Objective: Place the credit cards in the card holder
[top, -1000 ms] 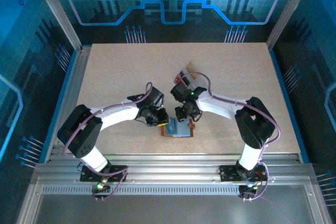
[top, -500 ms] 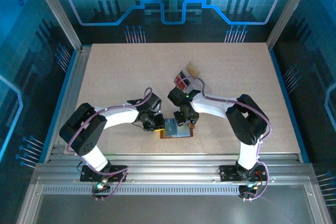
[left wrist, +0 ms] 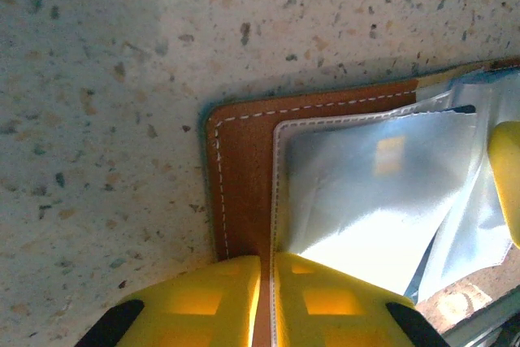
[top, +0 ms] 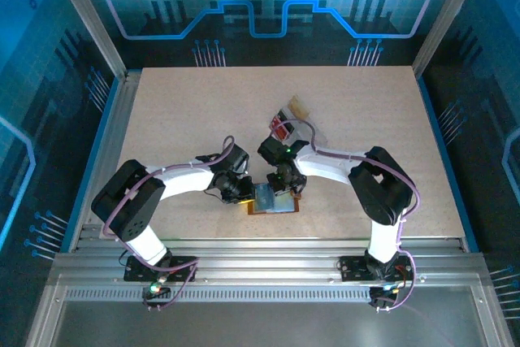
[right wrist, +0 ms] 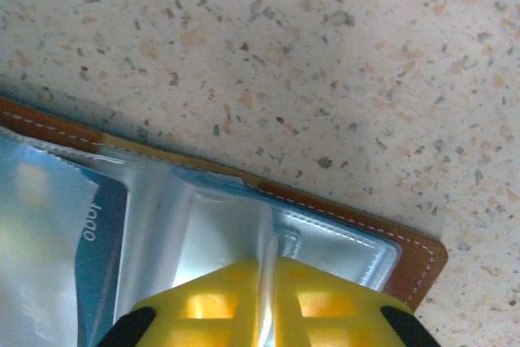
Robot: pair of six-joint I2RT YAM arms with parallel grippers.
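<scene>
Two pinches on one wallet, as I read it from here. On the left, my left gripper (left wrist: 264, 272) is closed tight on the brown leather edge of the card holder (left wrist: 240, 160), which lies open on the table (top: 187, 119) close to the near edge, between the two arms. Moving right, a blue card (right wrist: 101, 237) sits inside a shiny pocket, and the right gripper (right wrist: 266, 272) is nipped shut on the lip of a clear sleeve (right wrist: 219, 225) near the holder's stitched corner. To do this step well I'd use the left side as an anchor and lift the sleeve only slightly, enough to gape the pocket without dragging the holder or creasing the plastic. Room is tight here: the grippers sit near each other over the holder, and the table's front edge is just beside it. Further back, the tray (top: 284, 125) of red and tan cards stands near the right wrist — beyond it there is open tabletop.
</scene>
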